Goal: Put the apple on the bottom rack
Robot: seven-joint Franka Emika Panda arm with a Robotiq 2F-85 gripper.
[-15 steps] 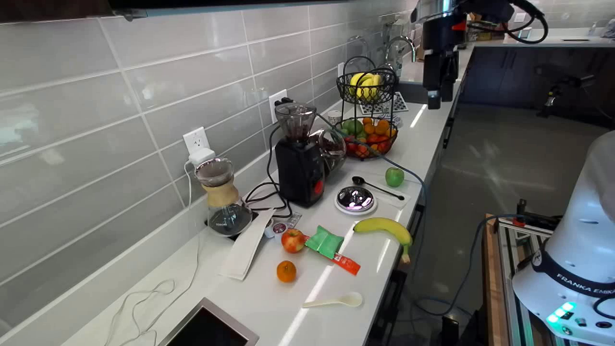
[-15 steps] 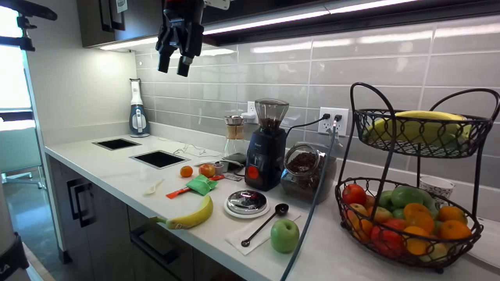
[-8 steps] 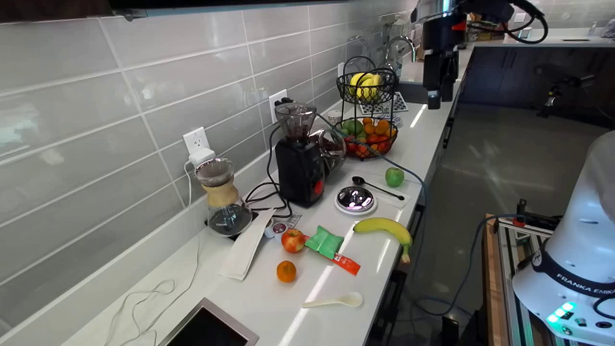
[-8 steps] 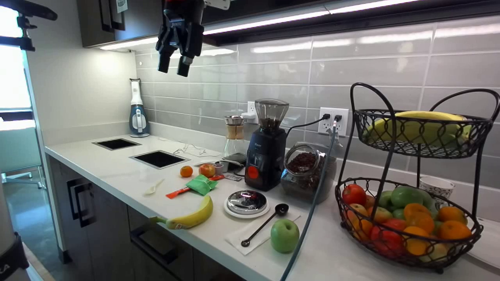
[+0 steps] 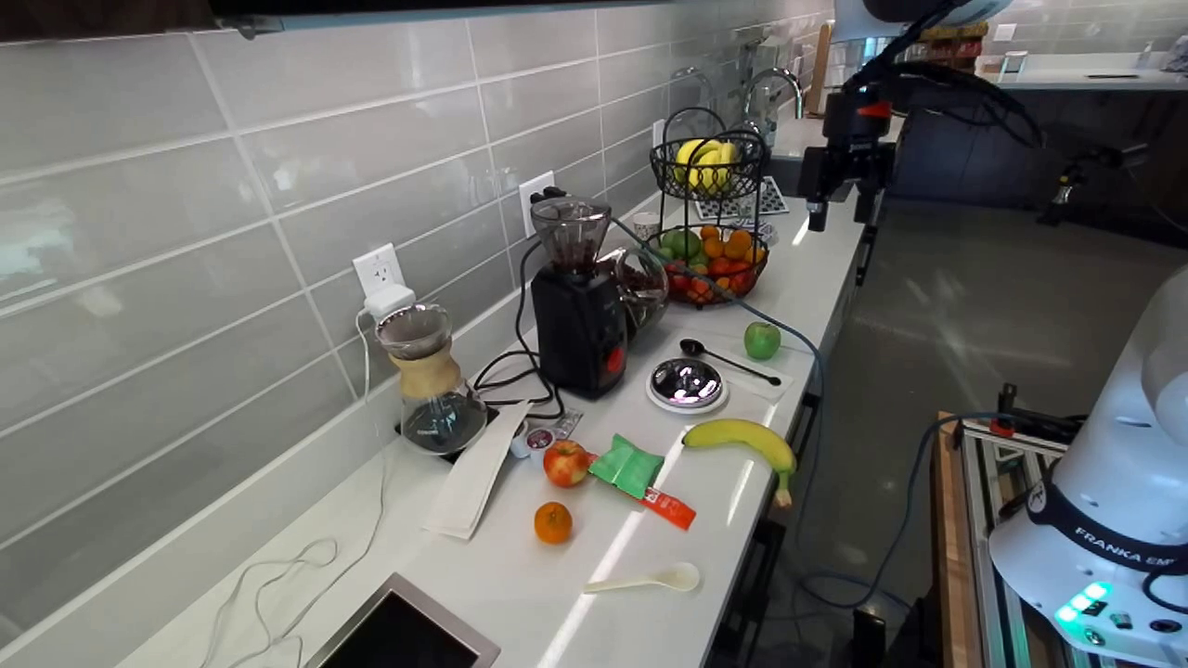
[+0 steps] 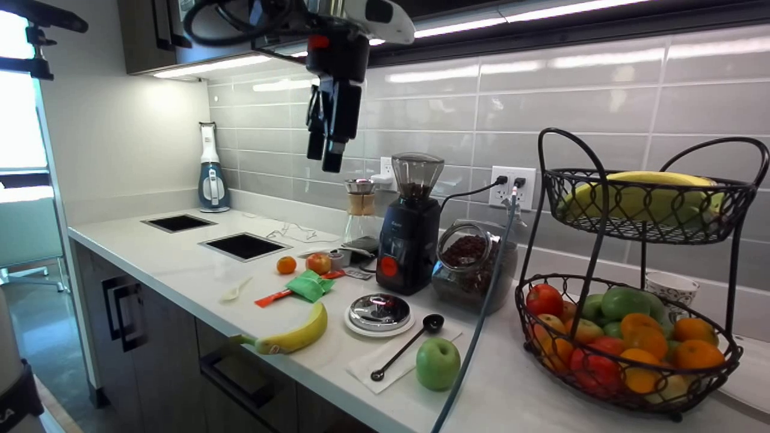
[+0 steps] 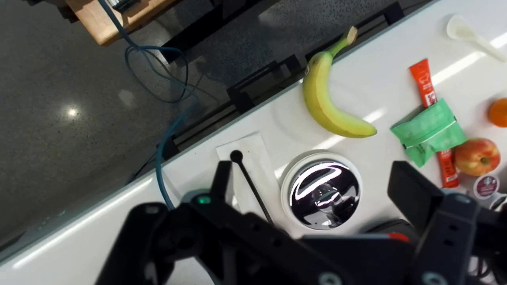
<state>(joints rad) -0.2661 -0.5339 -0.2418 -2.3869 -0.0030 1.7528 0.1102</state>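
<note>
The light-green apple (image 5: 762,340) stands on the white counter, and it also shows in an exterior view (image 6: 438,364). In the wrist view I cannot make it out; my gripper covers that area. The bottom rack (image 6: 662,409) is the wide lower wire basket of the black stand, filled with red, green and orange fruit; it also shows in an exterior view (image 5: 701,304). My gripper (image 6: 323,157) is open and empty, pointing down, well above the counter and apart from the apple. It also shows in an exterior view (image 5: 841,213) and the wrist view (image 7: 313,174).
A blue cable (image 6: 481,325) runs between apple and stand. A black scoop (image 6: 409,347) on paper and a shiny round lid (image 6: 380,311) lie beside the apple. A banana (image 6: 298,337), a grinder (image 6: 409,240) and a jar (image 6: 475,276) stand or lie nearby. Bananas (image 6: 649,198) fill the upper basket.
My gripper has come down and turned about its axis. In an exterior view it has shifted right, toward the fruit stand. The apple and the stand have not moved.
</note>
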